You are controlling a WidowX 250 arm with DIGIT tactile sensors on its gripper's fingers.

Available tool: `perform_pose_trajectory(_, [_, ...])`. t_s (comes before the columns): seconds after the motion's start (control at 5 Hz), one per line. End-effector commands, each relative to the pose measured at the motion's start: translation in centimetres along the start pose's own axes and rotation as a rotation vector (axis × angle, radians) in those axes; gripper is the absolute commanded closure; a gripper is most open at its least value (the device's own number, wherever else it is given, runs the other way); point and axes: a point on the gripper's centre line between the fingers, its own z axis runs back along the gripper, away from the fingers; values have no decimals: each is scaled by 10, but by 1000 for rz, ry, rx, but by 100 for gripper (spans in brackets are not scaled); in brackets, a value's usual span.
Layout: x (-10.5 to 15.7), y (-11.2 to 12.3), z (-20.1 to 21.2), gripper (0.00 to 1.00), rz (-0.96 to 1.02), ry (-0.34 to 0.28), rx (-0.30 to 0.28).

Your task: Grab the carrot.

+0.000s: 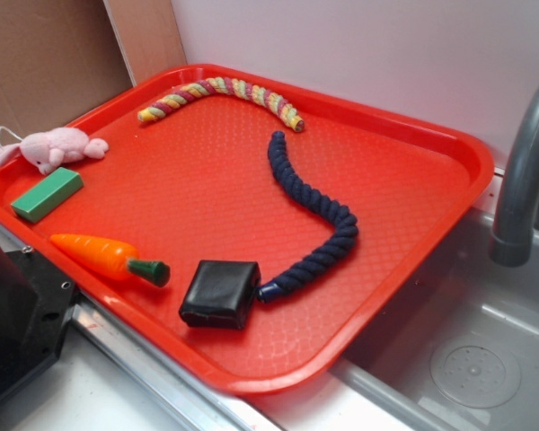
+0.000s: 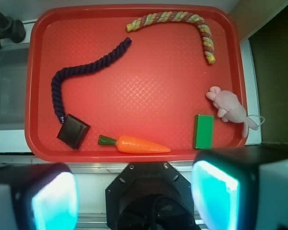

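Red tray point(image 1: 413, 153) beside a grey sink point(image 1: 485, 359) and its tap point(image 1: 525, 180), with the toys spread across it; the dark blue rope point(image 1: 319, 215) curves through the middle and the striped rope point(image 1: 225, 90) lies along the far rim; nearer the front edge sit a black square pad point(image 1: 220, 294), a pink plush toy point(image 1: 54, 148) and a green block point(image 1: 47, 194). The carrot point(image 1: 103, 256) lies flat close to the front rim, between the black pad and the green block and touching neither, its green stub pointing toward the pad. In the wrist view the carrot point(image 2: 137, 143) lies crosswise just above the gripper point(image 2: 134, 196), whose two fingers point(image 2: 213, 189) stand wide apart and hold nothing (both glow pale blue at the bottom of the frame). The step in hand is judged to be the approach, the carrot untouched; the next move probably calls for centring over the thick orange middle, descending close to the tray, then closing across the carrot's width, keeping off the rim.
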Motion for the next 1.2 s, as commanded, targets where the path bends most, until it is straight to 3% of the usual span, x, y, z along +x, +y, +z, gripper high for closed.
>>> perform_pose_trajectory(0.0, [0,0,0,0,0,0,0])
perform_pose_trajectory(0.2, [0,23,-50,0,-221,22,-49])
perform_pose_trajectory(0.4, [5,16,-100,0,-435,-24,-56])
perform_pose_trajectory(0.8, [-7,-12,-170,0,-624,-14,3])
perform_pose_trajectory(1.0, [-23,-9,-188,0,-622,58,5])
